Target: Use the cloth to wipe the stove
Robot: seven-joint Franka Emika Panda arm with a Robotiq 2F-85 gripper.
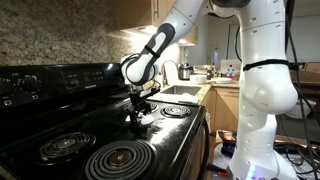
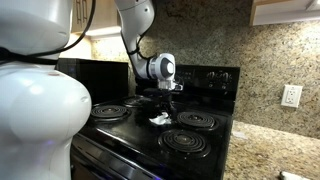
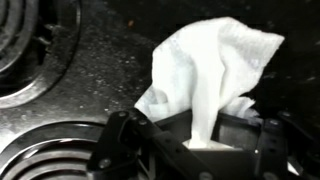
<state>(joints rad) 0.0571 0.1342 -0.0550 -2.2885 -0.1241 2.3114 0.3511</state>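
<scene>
My pincer [image 3: 214, 138] was closed on the cloth [image 3: 215, 70]. In the wrist view the two fingers pinched one narrow fold of it, and the rest fanned out loose in front of them. I think this grip was chosen so that the free part could lie on the surface and do the rubbing, while the hard fingers were held off the glossy black top.

In an exterior view the cloth [image 2: 158, 120] hung from the pincer and its lower edge seemed to touch the stove [image 2: 138, 128]. It was near the middle of the top, on the bare strip between the burners [image 2: 196, 119]. This place made sense to me: the flat strip is easy to wipe, and the coils could catch the soft fabric. The arm came down from above with the pincer pointing down, which would let me press lightly and slide sideways.

I saw no pot or pan on the stove, and nothing lay on the coils. On the far bench [image 1: 202, 92], beside a sink [image 1: 178, 90], stood a few small bottles or jars [image 1: 210, 70]. They were too small for me to tell what was inside. The inside of the sink was partly hidden from me.
</scene>
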